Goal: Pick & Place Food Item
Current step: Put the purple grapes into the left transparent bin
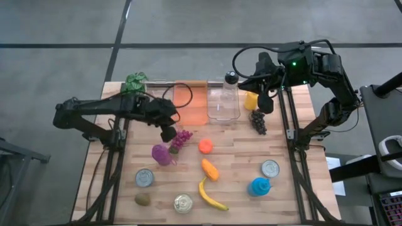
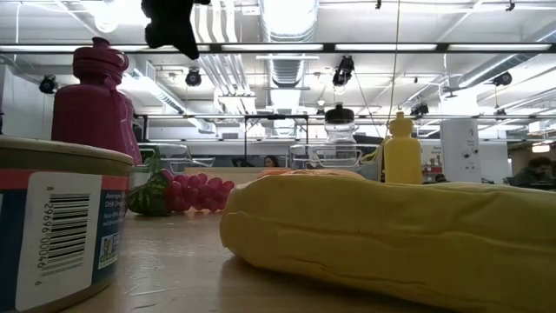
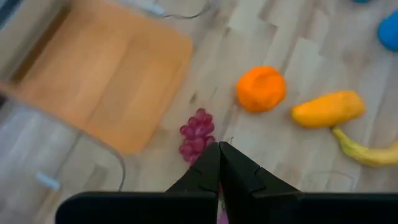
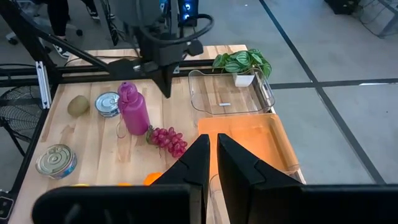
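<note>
A bunch of red grapes (image 1: 182, 139) lies on the wooden table (image 1: 239, 150), beside an upright purple bottle (image 1: 162, 154). My left gripper (image 1: 168, 133) hangs shut in the air just left of the grapes (image 3: 197, 134), its fingers (image 3: 219, 149) pointing steeply down with nothing between them. The low view shows it (image 2: 174, 30) well above the grapes (image 2: 195, 191). An orange (image 1: 205, 146), a mango (image 1: 210, 169) and a banana (image 1: 210, 196) lie further toward the near edge. My right gripper (image 1: 267, 103) waits shut and raised at the far right.
An orange tray (image 1: 188, 103) and a clear container (image 1: 223, 103) stand at the far edge, a plant (image 1: 134, 81) at the far left. Dark grapes (image 1: 258, 120), a yellow bottle (image 1: 251, 100), a blue item (image 1: 259, 186), three cans (image 1: 144, 177) and a kiwi (image 1: 142, 199) are spread about.
</note>
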`<act>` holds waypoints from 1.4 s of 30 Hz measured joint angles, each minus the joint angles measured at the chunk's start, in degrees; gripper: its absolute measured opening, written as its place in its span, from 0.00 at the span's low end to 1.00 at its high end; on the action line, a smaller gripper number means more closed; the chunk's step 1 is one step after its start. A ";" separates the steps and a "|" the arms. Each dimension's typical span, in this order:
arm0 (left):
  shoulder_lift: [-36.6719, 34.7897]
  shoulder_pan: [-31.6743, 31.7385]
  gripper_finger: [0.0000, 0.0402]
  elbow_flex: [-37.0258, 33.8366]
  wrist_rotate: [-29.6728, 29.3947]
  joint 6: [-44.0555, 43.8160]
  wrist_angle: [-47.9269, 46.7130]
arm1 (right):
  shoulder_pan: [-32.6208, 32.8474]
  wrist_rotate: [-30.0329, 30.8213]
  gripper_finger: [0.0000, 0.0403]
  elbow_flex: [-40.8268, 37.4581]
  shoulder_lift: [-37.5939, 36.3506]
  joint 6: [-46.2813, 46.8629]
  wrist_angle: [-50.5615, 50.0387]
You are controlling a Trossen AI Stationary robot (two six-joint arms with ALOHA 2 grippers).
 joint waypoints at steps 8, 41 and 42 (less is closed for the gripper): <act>2.27 1.86 0.03 -0.94 0.00 -15.51 0.39 | 0.00 0.01 0.07 0.00 0.00 -1.02 0.00; 18.86 2.01 0.25 -0.70 3.65 -23.22 -1.17 | 0.00 -0.01 0.07 0.00 0.00 -4.15 0.04; 18.86 2.01 0.26 -0.75 3.65 -23.41 -1.15 | 0.00 -0.01 0.07 0.00 0.00 -4.28 0.04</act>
